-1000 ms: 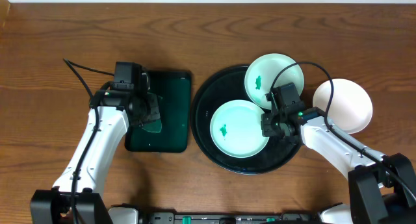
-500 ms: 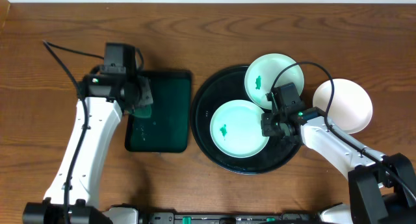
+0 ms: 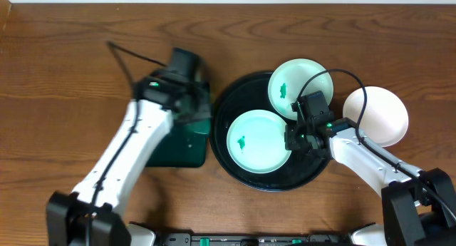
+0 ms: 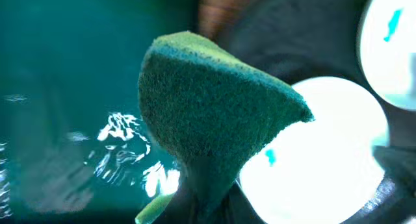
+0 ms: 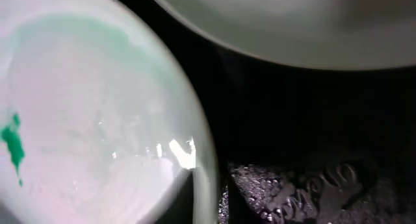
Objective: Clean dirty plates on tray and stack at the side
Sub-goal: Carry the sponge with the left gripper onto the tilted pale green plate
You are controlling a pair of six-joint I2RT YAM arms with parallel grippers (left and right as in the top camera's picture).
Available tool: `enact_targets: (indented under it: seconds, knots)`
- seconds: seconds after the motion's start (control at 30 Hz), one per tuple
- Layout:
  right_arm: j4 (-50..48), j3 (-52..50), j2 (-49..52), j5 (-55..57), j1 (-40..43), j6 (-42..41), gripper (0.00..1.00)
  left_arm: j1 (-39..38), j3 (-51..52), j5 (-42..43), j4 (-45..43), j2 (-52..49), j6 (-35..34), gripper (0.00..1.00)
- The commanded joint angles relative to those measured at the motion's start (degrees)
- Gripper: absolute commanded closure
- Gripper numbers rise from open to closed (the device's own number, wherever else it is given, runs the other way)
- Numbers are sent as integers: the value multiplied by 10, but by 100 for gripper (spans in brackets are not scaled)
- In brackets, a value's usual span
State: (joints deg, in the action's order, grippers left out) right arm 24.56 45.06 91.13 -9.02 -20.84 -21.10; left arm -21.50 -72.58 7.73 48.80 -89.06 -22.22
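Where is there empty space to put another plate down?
Widest: bare table at far left, beyond the green tray and left arm. Also the strip behind both trays. Crowded: the black tray, holding two plates and the right gripper.

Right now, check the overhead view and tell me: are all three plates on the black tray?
No, the near plate and far plate lie on the tray, but the third plate sits on the table to its right.

On your wood table (image 3: 57, 75): green tray (image 3: 178, 150) left of center, black tray (image 3: 218, 132) just right of it. One white plate (image 3: 381, 110) sits rightmost.
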Motion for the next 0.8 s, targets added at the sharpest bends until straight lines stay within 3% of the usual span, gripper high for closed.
enact_targets:
  seconds: [0.0,0.2,0.43,0.57,0.77]
  knots:
    - [-5,2,4,-16,-6,-7,68,-48,1,8,-22,-9,-47,93]
    - [-23,2,4,7,-6,-5,69,-112,1,5,-50,-26,-96,93]
    - [-34,2,5,15,-6,-5,81,-153,1,-24,-54,-77,-141,93]
    - [-36,2,5,15,-6,-5,98,-160,1,-24,-61,-110,-154,93]
    - [-35,2,6,15,-6,-5,99,-160,1,-24,-61,-141,-178,93]
